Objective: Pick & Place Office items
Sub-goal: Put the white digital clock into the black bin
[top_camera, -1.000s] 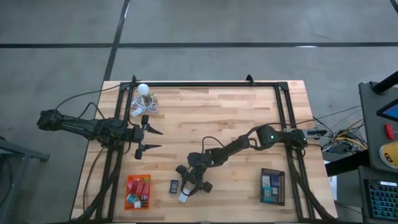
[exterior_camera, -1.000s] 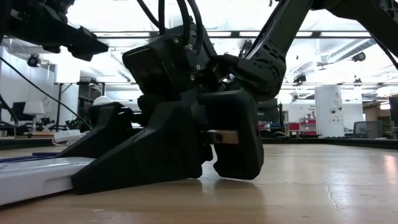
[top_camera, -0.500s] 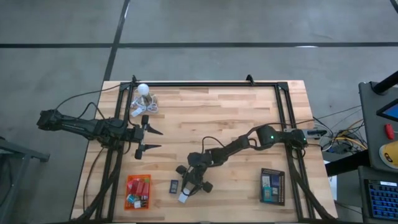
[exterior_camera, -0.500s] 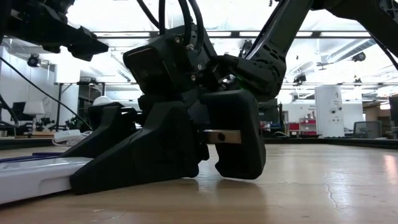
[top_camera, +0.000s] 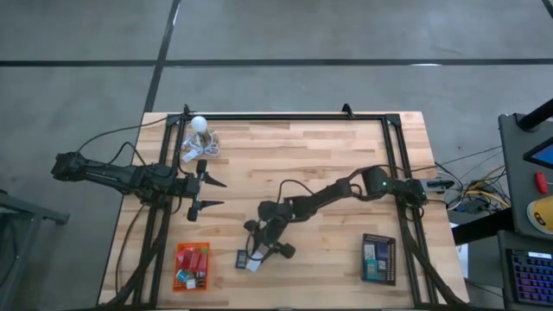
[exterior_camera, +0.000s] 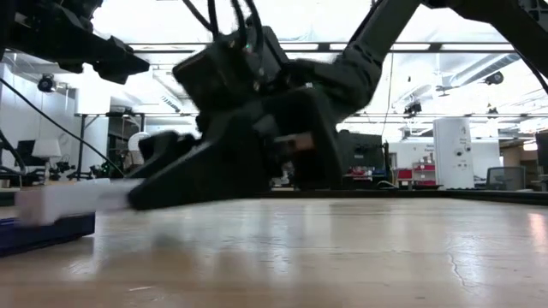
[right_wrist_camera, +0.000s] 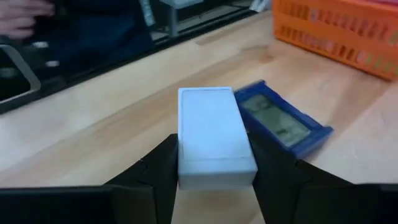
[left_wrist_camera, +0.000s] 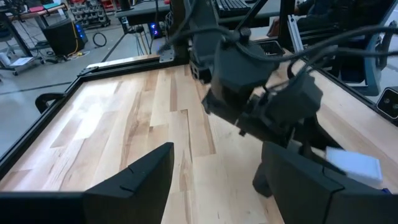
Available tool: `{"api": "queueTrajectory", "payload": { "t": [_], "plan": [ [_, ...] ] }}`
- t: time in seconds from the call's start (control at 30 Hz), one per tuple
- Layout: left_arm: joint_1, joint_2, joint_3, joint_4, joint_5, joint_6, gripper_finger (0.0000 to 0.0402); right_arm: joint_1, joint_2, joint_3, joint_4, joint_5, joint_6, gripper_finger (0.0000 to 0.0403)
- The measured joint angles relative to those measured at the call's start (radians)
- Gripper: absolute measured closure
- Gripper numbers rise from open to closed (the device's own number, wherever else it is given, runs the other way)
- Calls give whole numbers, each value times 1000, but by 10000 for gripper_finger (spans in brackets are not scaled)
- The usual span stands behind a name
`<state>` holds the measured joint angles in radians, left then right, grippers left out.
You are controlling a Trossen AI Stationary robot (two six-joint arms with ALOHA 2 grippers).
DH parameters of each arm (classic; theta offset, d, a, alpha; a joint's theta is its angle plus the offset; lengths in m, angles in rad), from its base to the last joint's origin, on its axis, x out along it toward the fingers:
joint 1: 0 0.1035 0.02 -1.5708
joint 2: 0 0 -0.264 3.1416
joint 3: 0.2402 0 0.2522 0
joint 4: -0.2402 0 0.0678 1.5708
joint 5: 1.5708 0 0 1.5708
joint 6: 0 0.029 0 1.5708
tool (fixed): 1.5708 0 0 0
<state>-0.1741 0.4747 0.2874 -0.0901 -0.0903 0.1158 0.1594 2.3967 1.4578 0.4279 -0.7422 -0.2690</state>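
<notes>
My right gripper [top_camera: 257,257] is over the near middle of the table, shut on a white rectangular block [right_wrist_camera: 214,134]. A flat navy item [right_wrist_camera: 283,122] lies on the wood right beside the block, also seen as the navy item [top_camera: 242,257] from above. The orange tray [top_camera: 192,266] at the near left holds red, white and teal pieces. The black tray [top_camera: 378,258] at the near right holds teal and blue pieces. My left gripper [top_camera: 223,194] waits open at the left, above bare wood. My right gripper pinches the white block between its two fingers [right_wrist_camera: 158,168], one on each long side, at the block's rear end [right_wrist_camera: 214,171]. The fingers slant down from the table's far right. The block sticks out ahead of them and is lifted clear of the table [exterior_camera: 68,198].
A white bulb-like thing with a coiled cord [top_camera: 199,138] lies at the far left. A black frame rail [top_camera: 285,117] runs round the table. Bare wood [top_camera: 320,155] spreads across the middle and far side.
My right gripper has risen and shifted a little toward the table's left and far side, closing on the white block. The block, which lay on the wood by the navy item, is now lifted clear above it.
</notes>
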Motion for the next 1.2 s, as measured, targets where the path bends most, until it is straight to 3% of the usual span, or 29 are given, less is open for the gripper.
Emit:
{"api": "queueTrajectory", "payload": {
  "t": [0.3,0.63,0.93,1.2],
  "plan": [
    [0,0,0,0,0,0,154,-12,-161,-3,-258,-82,-64,244],
    [0,0,0,0,0,0,154,-17,-374,-3,-624,78,-6,240],
    [0,0,0,0,0,0,154,-16,-502,-4,-916,222,329,240],
    [0,0,0,0,0,0,154,-9,-531,-5,-962,281,666,243]
  ]
}}
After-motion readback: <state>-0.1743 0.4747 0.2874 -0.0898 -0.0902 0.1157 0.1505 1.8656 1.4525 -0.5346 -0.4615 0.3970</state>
